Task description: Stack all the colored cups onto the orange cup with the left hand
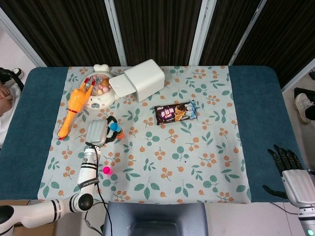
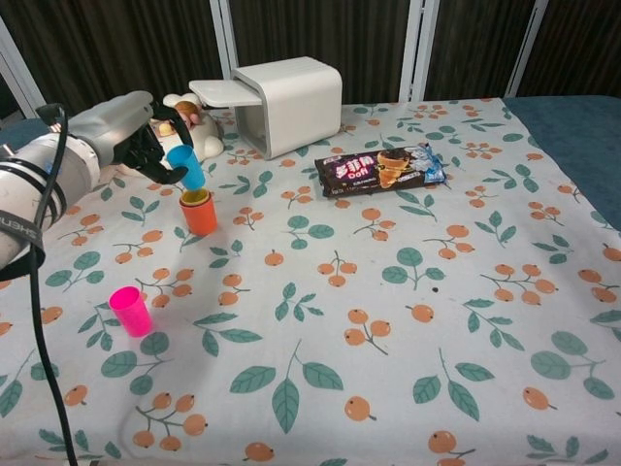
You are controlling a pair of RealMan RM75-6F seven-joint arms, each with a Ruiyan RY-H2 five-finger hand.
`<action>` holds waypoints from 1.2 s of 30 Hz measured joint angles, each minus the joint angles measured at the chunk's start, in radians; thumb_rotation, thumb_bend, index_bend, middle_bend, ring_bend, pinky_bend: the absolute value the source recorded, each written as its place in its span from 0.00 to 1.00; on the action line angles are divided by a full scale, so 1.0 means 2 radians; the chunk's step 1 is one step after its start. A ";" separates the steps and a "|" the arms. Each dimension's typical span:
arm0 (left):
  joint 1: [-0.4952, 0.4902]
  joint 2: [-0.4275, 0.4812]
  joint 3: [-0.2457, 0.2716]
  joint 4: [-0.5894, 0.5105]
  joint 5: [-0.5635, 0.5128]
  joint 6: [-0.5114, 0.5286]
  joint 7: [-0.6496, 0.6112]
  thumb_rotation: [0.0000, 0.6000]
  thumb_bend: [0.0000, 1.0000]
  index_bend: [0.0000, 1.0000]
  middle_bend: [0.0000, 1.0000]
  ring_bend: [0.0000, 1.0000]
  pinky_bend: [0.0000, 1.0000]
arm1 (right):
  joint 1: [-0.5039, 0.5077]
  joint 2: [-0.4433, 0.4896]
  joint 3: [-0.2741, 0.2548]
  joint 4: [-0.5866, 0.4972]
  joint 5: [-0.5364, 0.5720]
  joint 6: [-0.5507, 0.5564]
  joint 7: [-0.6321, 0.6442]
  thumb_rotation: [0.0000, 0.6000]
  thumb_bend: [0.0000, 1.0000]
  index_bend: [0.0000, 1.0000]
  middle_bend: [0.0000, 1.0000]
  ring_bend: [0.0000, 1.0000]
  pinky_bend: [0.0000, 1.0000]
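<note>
My left hand (image 2: 131, 136) (image 1: 100, 132) grips a blue cup (image 2: 186, 166) (image 1: 114, 128) and holds it just above the orange cup (image 2: 199, 213), which stands on the floral cloth with a yellow cup nested inside it. In the head view the orange cup (image 1: 119, 134) is mostly hidden behind the hand and the blue cup. A pink cup (image 2: 130, 311) (image 1: 106, 170) stands alone nearer the front left. My right hand (image 1: 291, 169) hangs open off the table's right front edge, holding nothing.
A white box (image 2: 281, 101) lies on its side at the back, beside a white animal-shaped bowl of small toys (image 2: 173, 135) and an orange rubber chicken (image 1: 74, 106). A dark snack packet (image 2: 380, 168) lies mid-table.
</note>
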 measured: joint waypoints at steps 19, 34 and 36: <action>-0.006 -0.017 0.015 0.030 -0.008 -0.011 0.003 1.00 0.36 0.36 1.00 1.00 1.00 | -0.002 0.003 0.000 0.001 -0.004 0.006 0.014 1.00 0.20 0.00 0.00 0.00 0.00; 0.013 0.021 0.034 -0.046 0.023 -0.002 -0.009 1.00 0.35 0.04 1.00 1.00 1.00 | 0.000 0.002 -0.001 0.001 -0.002 0.001 0.006 1.00 0.21 0.00 0.00 0.00 0.00; 0.027 0.045 0.047 -0.086 0.040 0.004 -0.017 1.00 0.35 0.08 1.00 1.00 1.00 | -0.001 0.002 -0.001 0.000 -0.004 0.004 0.009 1.00 0.21 0.00 0.00 0.00 0.00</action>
